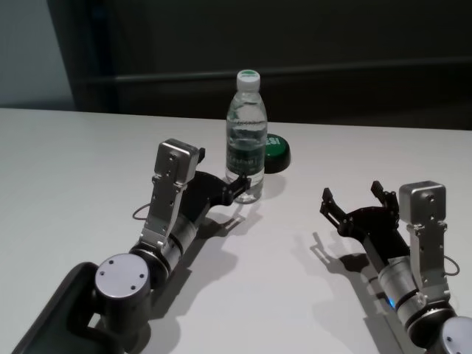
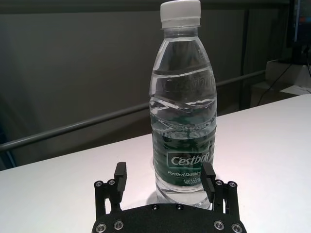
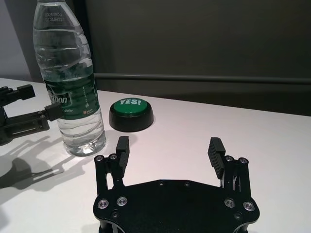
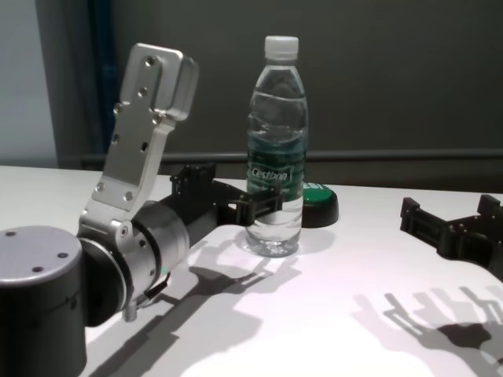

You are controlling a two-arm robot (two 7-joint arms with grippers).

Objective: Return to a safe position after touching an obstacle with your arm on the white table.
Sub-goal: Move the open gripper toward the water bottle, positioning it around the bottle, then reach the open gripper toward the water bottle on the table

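Observation:
The obstacle, a clear water bottle point(image 1: 245, 136) with a white cap and dark green label, stands upright on the white table point(image 1: 74, 162). My left gripper point(image 1: 242, 186) is open and raised above the table, level with the lower part of the bottle's label. In the left wrist view the bottle point(image 2: 183, 126) fills the space just ahead of the gripper point(image 2: 164, 174), and one fingertip point(image 2: 209, 175) overlaps its edge. The chest view shows one left finger point(image 4: 263, 206) lying against the label of the bottle point(image 4: 277, 141). My right gripper point(image 1: 352, 195) hovers open and empty over the table, off to the bottle's right.
A low black button with a green "YES!" top point(image 1: 276, 151) sits just behind and to the right of the bottle, also the button point(image 3: 131, 109) in the right wrist view. A dark wall with a rail runs behind the table's far edge.

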